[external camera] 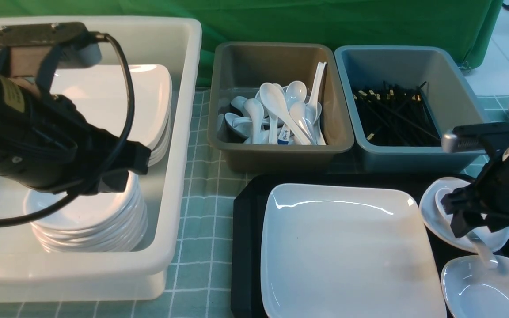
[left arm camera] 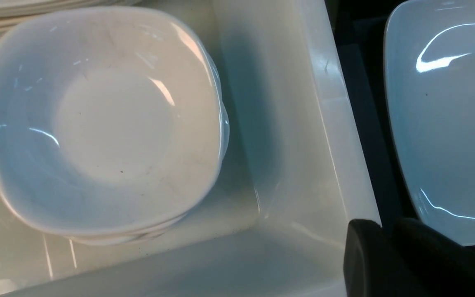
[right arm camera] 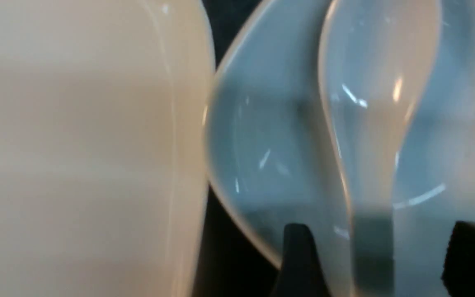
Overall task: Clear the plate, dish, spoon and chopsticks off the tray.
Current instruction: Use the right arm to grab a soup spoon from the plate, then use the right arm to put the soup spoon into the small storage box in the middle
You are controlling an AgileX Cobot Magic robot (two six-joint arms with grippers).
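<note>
At the tray's (external camera: 245, 247) far right corner, the right pincer (right arm camera: 379, 243) was released, its fingers (right arm camera: 299, 264) straddling the handle of the spoon (right arm camera: 379, 103), which lay in a dish (right arm camera: 262, 144). The plate (external camera: 347, 247) filled the tray's middle. Beyond the tray's left edge, the left pincer (external camera: 126, 170) hung over a white tub (external camera: 179, 132); it was clenched. Pinched off-centre, the glossy handle might slip free, or drag its dish against the nearer dish (external camera: 471, 291).

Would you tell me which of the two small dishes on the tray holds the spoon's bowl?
The farther dish, beside the chopstick tub: the spoon lies in it, while the nearer dish holds nothing.
</note>
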